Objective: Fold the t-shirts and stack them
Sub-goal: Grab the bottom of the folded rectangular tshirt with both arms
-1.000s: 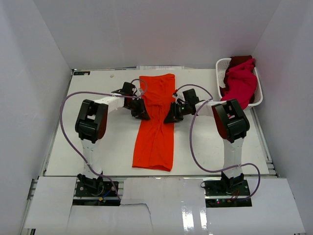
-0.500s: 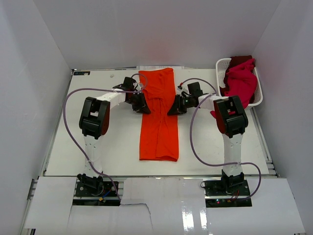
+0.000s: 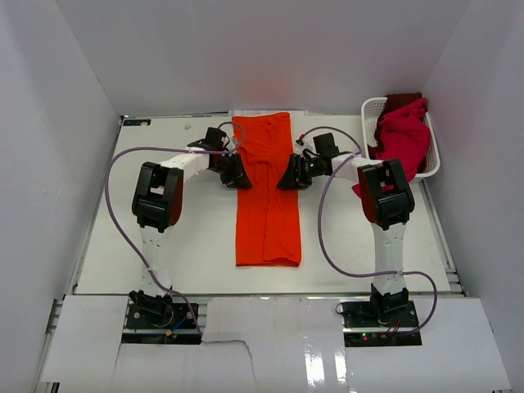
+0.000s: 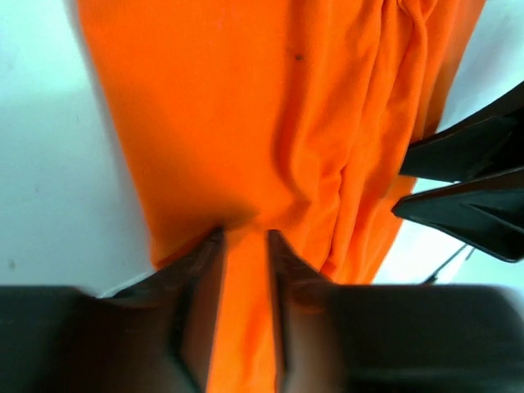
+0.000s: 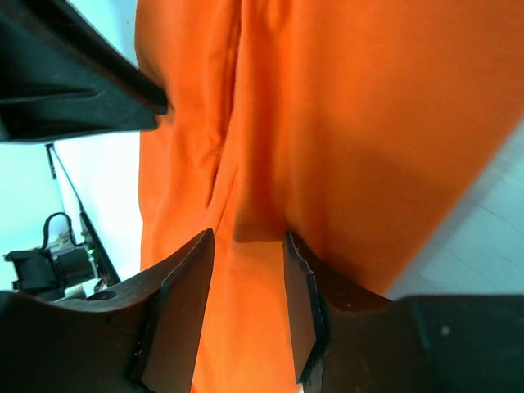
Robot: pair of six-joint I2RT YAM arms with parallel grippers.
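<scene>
The bright orange t-shirt (image 3: pixel 266 196) lies as a long narrow strip down the middle of the table (image 3: pixel 164 246). My left gripper (image 3: pixel 237 176) sits at its left edge about midway along its length. In the left wrist view, this gripper (image 4: pixel 244 237) has its jaws close together and orange cloth (image 4: pixel 246 123) fills the narrow gap. My right gripper (image 3: pixel 288 178) is at the strip's right edge, opposite. In the right wrist view, this gripper (image 5: pixel 248 239) has its jaws well apart over flat orange cloth (image 5: pixel 344 123). A crimson-magenta t-shirt (image 3: pixel 403 135) and a dark red one (image 3: pixel 401 100) are heaped at the back right.
The white lattice basket (image 3: pixel 370 110) at the back right corner holds the heaped shirts. White walls close in the table on three sides. Purple cables loop from both arms over the table beside the orange strip.
Both grippers drew the orange shirt toward the back, so its near hem slid away from the bases and the strip straightened. The right jaws have parted.
</scene>
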